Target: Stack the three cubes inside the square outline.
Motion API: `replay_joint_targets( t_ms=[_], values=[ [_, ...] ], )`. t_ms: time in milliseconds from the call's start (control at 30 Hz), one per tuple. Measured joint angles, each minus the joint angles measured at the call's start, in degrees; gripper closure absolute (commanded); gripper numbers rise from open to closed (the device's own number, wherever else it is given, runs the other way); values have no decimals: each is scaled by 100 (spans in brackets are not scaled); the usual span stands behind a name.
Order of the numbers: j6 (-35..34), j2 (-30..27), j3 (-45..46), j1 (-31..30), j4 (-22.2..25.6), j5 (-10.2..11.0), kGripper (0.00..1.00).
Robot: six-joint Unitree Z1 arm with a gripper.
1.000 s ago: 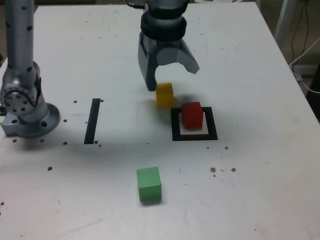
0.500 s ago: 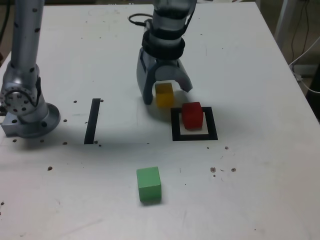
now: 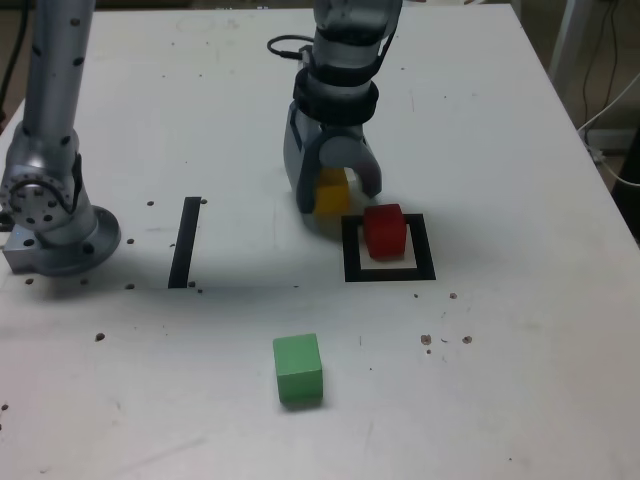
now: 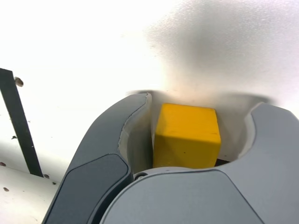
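Gripper [image 3: 339,201] spread, yellow cube [image 3: 332,192] between its fingers, lying toward nine o'clock in exterior view (contact unclear).

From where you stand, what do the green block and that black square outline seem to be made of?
The green block looks like painted wood or matte plastic: its faces are one even colour with only soft shading. The square outline looks like dull black tape or print, since it lies flat with crisp edges; which, I can't tell.
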Motion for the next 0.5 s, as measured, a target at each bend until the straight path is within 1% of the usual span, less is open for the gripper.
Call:
replay_joint_targets(
  t_ms=[200,333,500],
  values=[
    [41,-1,1,-1,7,0,81],
    [72,-21,1,-2,38,-23,87],
    [205,-74,-51,-3,57,-43,89]
  ],
)
